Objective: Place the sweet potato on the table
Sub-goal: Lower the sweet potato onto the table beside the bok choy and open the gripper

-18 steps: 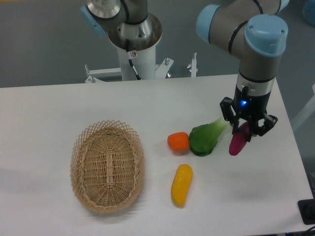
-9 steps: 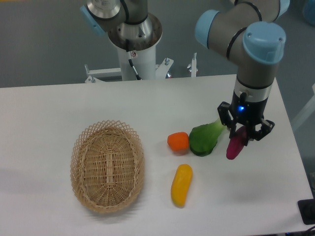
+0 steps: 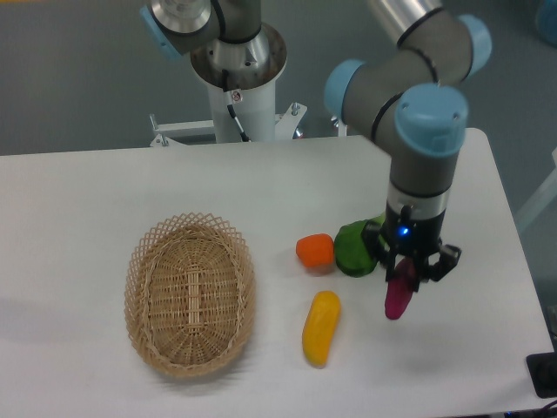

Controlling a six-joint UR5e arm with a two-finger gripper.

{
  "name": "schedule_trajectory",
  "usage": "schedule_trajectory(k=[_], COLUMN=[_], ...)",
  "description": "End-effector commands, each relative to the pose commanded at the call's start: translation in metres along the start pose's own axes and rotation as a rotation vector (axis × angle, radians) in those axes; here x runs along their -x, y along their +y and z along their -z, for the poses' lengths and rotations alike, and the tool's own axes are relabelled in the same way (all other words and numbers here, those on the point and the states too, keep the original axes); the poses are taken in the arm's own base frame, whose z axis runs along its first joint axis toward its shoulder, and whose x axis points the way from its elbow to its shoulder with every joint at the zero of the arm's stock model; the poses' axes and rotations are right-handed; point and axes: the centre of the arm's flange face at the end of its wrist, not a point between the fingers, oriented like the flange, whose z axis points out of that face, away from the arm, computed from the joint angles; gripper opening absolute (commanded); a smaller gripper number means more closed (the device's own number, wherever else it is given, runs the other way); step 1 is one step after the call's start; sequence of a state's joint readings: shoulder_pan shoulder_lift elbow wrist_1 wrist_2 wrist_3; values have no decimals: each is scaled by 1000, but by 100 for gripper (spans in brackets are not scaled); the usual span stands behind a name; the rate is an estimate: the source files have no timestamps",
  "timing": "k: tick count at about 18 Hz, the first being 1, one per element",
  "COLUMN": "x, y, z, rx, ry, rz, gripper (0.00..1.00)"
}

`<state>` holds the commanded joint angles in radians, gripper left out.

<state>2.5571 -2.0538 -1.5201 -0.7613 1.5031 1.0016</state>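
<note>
The gripper (image 3: pixel 407 277) pinches the sweet potato (image 3: pixel 398 297) by its upper end, fingers pressed against it, so the magenta body hangs nearly upright with its tip pointing down toward the table (image 3: pixel 78 200). It sits at about 4 o'clock from the centre of the frame, just beside the green vegetable (image 3: pixel 355 249) at its 10 o'clock, with the orange vegetable (image 3: pixel 315 251) further on at 10 o'clock and the yellow vegetable (image 3: pixel 321 326) at its 8 o'clock. The basket (image 3: pixel 190 293) lies well apart at 9 o'clock. The tip does not touch the tabletop yet; it hangs well clear of it. The step in hand looks like the carry or lowering phase, with the release not yet done. The next move probably calls for a descent onto the bare white patch at 6 o'clock of the gripper, clear of the green vegetable, then spreading the fingers once the potato bears on the surface, since dropped upright it could tip and roll. No brand, label or writing can be read; only a small blue light (image 3: pixel 403 232) glows on the wrist.
</note>
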Motion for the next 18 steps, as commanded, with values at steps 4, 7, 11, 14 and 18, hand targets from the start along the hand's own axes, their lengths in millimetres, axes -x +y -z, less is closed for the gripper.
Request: schedule_trajectory(k=[4, 7, 11, 14, 18], x=[6, 6, 5, 2, -7], y=[13, 15, 21, 27, 33], z=[-54, -71, -97, -106, -115], rx=[107, 112, 127, 152, 164], ry=[-22, -20, -28, -22, 4], rz=[-48, -76, -127, -150, -149], gripper=[26, 26, 26, 26, 27])
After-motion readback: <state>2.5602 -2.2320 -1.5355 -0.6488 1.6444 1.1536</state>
